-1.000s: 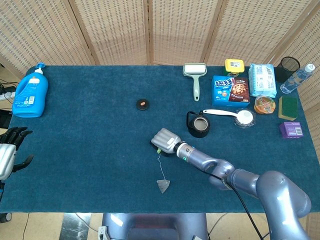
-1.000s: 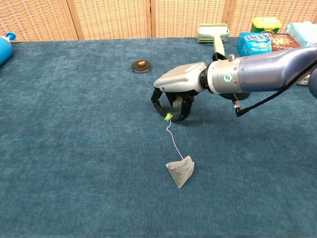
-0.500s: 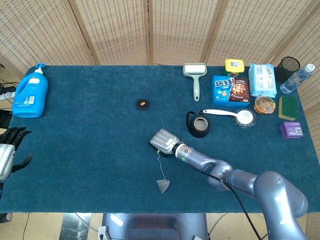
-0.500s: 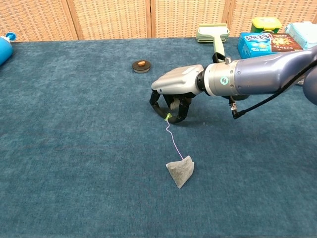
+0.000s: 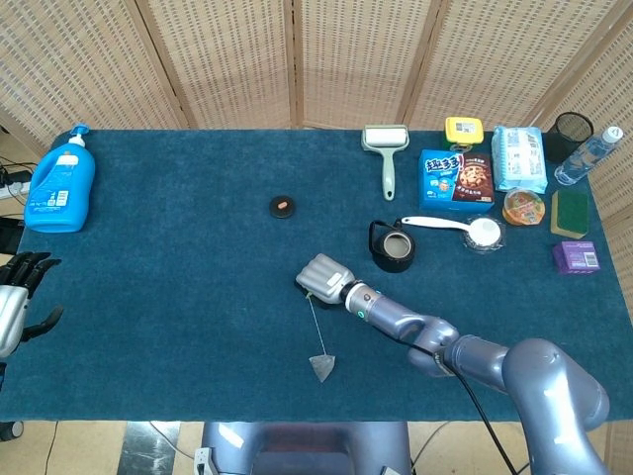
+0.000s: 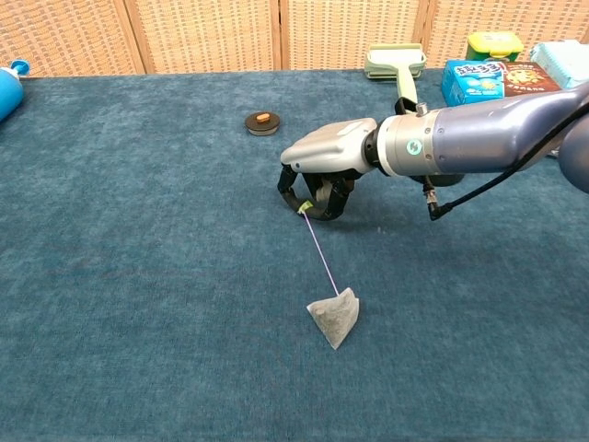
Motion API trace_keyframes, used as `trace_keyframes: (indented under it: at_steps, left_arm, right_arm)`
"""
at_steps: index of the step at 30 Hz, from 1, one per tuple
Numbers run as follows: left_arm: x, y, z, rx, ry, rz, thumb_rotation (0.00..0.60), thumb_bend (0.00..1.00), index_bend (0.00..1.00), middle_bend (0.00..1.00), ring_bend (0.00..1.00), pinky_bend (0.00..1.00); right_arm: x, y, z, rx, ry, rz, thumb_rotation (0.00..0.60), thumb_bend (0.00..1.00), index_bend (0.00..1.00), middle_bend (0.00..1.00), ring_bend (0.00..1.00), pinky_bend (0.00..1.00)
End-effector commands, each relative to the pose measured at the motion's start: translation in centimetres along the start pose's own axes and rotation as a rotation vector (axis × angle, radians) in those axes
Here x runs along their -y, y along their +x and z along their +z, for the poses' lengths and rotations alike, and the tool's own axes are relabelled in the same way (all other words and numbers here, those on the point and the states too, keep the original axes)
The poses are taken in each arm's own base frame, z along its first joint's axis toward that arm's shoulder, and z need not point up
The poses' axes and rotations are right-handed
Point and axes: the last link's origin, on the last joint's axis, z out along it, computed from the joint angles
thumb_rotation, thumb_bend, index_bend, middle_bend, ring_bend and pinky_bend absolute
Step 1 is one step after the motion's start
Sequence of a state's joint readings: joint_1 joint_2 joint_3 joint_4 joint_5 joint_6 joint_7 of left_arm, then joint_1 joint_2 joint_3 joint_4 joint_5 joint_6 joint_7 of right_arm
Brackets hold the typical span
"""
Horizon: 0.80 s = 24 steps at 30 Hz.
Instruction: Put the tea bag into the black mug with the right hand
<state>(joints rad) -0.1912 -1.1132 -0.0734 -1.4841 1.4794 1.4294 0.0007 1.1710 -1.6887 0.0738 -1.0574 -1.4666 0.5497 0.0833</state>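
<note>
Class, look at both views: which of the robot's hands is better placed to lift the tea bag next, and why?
The right hand: it pinches the tag of the tea bag, string taut, near the black mug. The left hand sits off the table's left edge.

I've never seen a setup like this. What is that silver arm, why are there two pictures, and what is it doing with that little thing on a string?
It is a two-armed robot with finger hands, steered by a person. Both pictures come from its own cameras: one looks down from its head, the other looks out from its chest.

The silver right robot hand pinches the green tag of a tea bag. The string is pulled straight, but the bag lies on the blue table. It is meant to go into the black mug nearby.

The left robot hand waits at the table's edge, holding nothing. Farther back lie a detergent bottle, a lint roller and snack packets.
</note>
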Motion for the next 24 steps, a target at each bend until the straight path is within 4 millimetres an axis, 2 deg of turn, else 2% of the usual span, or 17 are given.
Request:
trace_keyframes:
  at_steps: [1, 6, 13, 20, 24]
  left_arm:
    - [0.0, 0.0, 0.0, 0.000, -0.001, 0.000, 0.600, 0.31, 0.21, 0.18, 0.13, 0.23]
    - [0.0, 0.0, 0.0, -0.003, -0.002, 0.000, 0.600, 0.31, 0.21, 0.18, 0.13, 0.23]
    - [-0.1, 0.1, -0.1, -0.008, -0.006, -0.003, 0.600, 0.31, 0.21, 0.18, 0.13, 0.23]
    - [-0.5, 0.0, -0.2, -0.010, -0.019, -0.009, 0.600, 0.31, 0.21, 0.18, 0.13, 0.23]
    - [-0.8, 0.1, -0.3, -0.016, -0.031, -0.015, 0.600, 0.31, 0.21, 0.18, 0.13, 0.23]
  right_arm:
    - [0.0, 0.0, -0.1, 0.001, 0.000, 0.000, 0.600, 0.60, 0.54, 1.00, 1.00, 1.00]
    - [0.0, -0.1, -0.2, 0.001, -0.002, 0.001, 0.600, 0.64, 0.56, 1.00, 1.00, 1.00]
    - [-0.5, 0.8, -0.9, -0.034, -0.013, 0.020, 0.600, 0.69, 0.57, 1.00, 1.00, 1.00]
    - [-1.7, 2.0, -3.0, -0.105, -0.042, 0.064, 0.600, 0.69, 0.57, 1.00, 1.00, 1.00]
    - [-3.0, 3.2, -5.3, -0.171, -0.076, 0.108, 0.600, 0.69, 0.57, 1.00, 1.00, 1.00]
